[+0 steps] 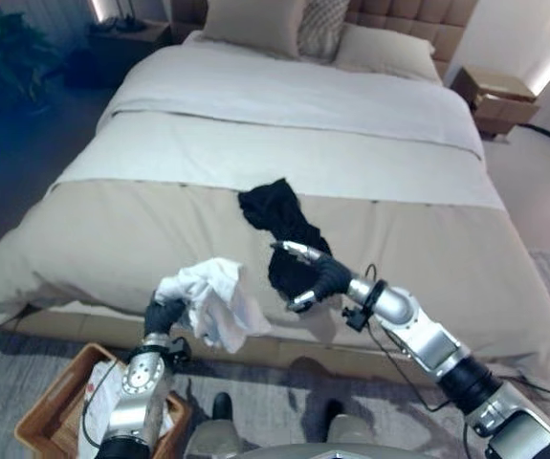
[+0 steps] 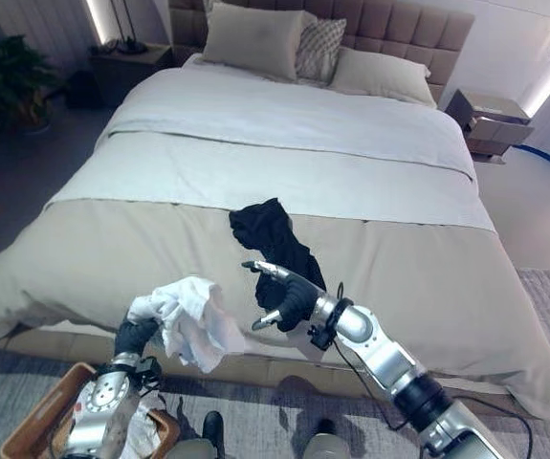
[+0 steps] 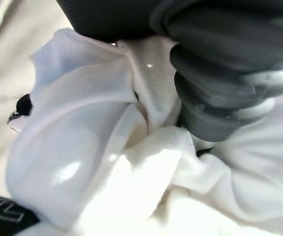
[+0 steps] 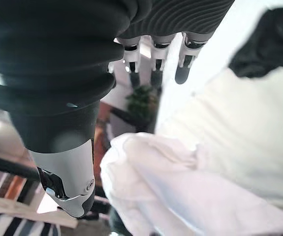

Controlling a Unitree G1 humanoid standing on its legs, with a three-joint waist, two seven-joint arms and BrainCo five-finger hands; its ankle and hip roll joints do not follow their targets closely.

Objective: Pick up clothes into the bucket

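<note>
Left robot hand [image 1: 165,314] clenched on white garment [image 1: 212,301], raised above wicker bucket [image 1: 50,406]; right robot hand [image 1: 313,277] spread over black garment [image 1: 279,229] lying just beyond on bed [image 1: 112,229]; likely light, limp, best gathered mid-bunch.

This is a bedroom in a home. Beyond the right hand [image 2: 289,292] stretches a wide bed with a beige cover and white sheet [image 2: 284,124], ending in a tufted brown upholstered headboard [image 2: 399,29] with a plain beige pillow [image 2: 251,38] and a checked grey pillow [image 2: 318,48] against it. Far past the hand, a dark nightstand [image 2: 126,57] and a wooden bedside drawer unit [image 2: 490,120] flank the bed. A leafy green houseplant [image 2: 7,76] stands well off towards the left hand's [image 2: 136,335] side.
</note>
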